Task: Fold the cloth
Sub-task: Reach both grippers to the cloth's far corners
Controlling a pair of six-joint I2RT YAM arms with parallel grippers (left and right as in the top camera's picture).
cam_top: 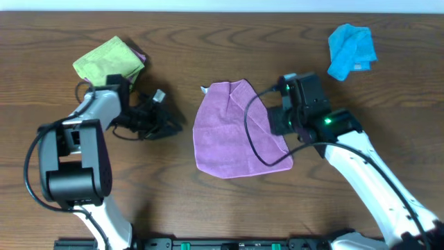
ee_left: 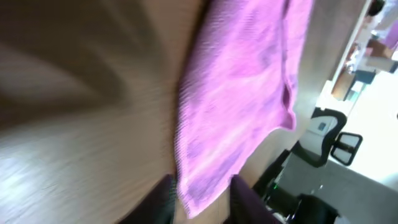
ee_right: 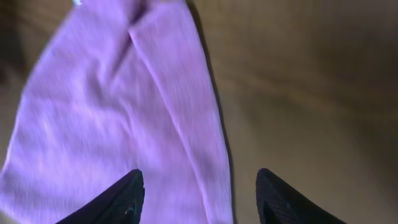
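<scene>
Overhead: three soft cloths are lying on the wood-grain surface (cam_top: 208,48). One purple cloth (cam_top: 232,132), folded into a rough pentagon, is lying mid-surface, one crumpled lime cloth (cam_top: 109,61) far left and one bunched blue cloth (cam_top: 351,50) far right. The left pincer (cam_top: 166,123) is sitting apart from the purple cloth, and the right pincer (cam_top: 274,121) is hanging over its right edge.

Left wrist: blurred dark fingers (ee_left: 163,199) are standing apart, released.

Right wrist: two dark fingers (ee_right: 127,196) are spreading wide, released, over ribbed microfibre showing one diagonal fold.

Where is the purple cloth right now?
Overhead, the purple cloth lies at centre frame, between the green cloth at upper left and the blue cloth at upper right.
</scene>
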